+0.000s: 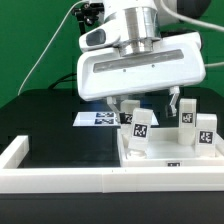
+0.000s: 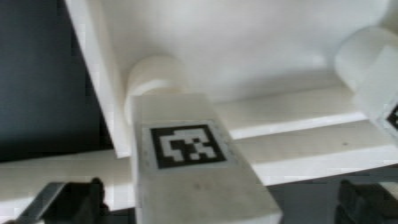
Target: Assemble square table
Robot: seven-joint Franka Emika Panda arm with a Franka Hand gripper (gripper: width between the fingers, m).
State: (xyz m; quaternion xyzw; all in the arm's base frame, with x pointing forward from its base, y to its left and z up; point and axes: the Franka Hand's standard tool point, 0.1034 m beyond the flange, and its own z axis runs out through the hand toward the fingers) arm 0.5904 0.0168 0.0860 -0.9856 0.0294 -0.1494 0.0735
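Here, the white plastic square table top (image 1: 170,160), a tray-like piece with a raised rim, lies in the lower right of the exterior view, pushed up against the long low white wall (image 1: 60,178) that edges the black worktop (image 1: 50,125) along the lower part of the frame. Four small white tagged legs show upright on the top: two (image 1: 141,130) near the middle of the frame, a third (image 1: 187,116) further toward the exterior view's right, and a fourth (image 1: 206,131) at the right edge. Whether they are fastened or merely standing cannot be told. The two-finger gripper (image 1: 148,104) hangs directly above the top, beneath the robot's broad white head that fills the upper centre of the frame; its jaws stand wide apart and hold nothing, one finger (image 1: 175,103) visible just beside the third leg. In the wrist view a white leg with a black-and-white tag (image 2: 189,150) fills the centre, rising from the top's inner surface (image 2: 267,60), and the dark fingertips (image 2: 68,203) sit at either lower corner, apart from it. Behind the top, in the middle of the exterior view, the flat white marker board (image 1: 95,119) lies on the worktop.
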